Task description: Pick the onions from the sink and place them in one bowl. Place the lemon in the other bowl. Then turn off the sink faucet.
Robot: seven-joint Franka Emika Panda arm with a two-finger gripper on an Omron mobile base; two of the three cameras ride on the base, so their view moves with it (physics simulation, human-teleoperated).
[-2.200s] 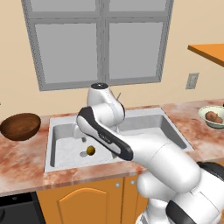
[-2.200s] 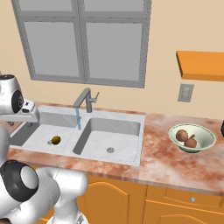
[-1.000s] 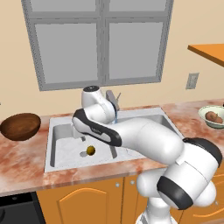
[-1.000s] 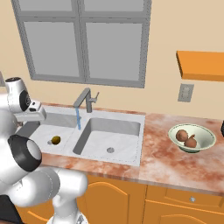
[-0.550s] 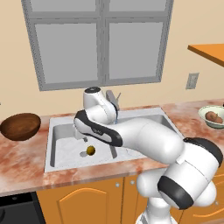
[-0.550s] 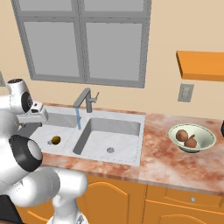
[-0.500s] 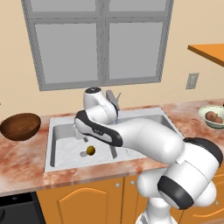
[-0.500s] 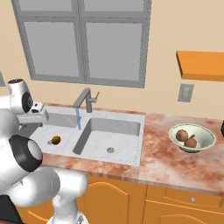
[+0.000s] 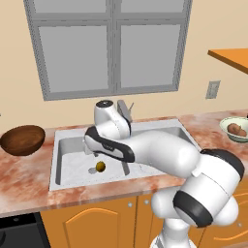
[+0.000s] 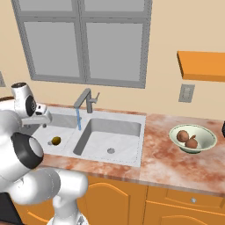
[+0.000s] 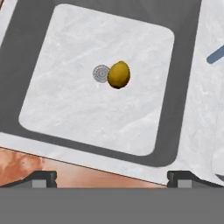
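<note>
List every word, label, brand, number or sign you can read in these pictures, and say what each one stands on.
None: no readable text, number or brand appears anywhere.
The wall plate beside the window is blank.
The pale bowl holding the onions, the dark wooden bowl, the lemon, the faucet and the sink carry no markings.

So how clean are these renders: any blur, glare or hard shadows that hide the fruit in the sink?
Hand view: sharp, flat even light, no glare; the lemon reads crisply beside the drain. Left base view: soft shading, the lemon is small but distinct, with the arm covering part of the sink. Right base view: no blur; the water stream shows as a plain blue streak.
</note>
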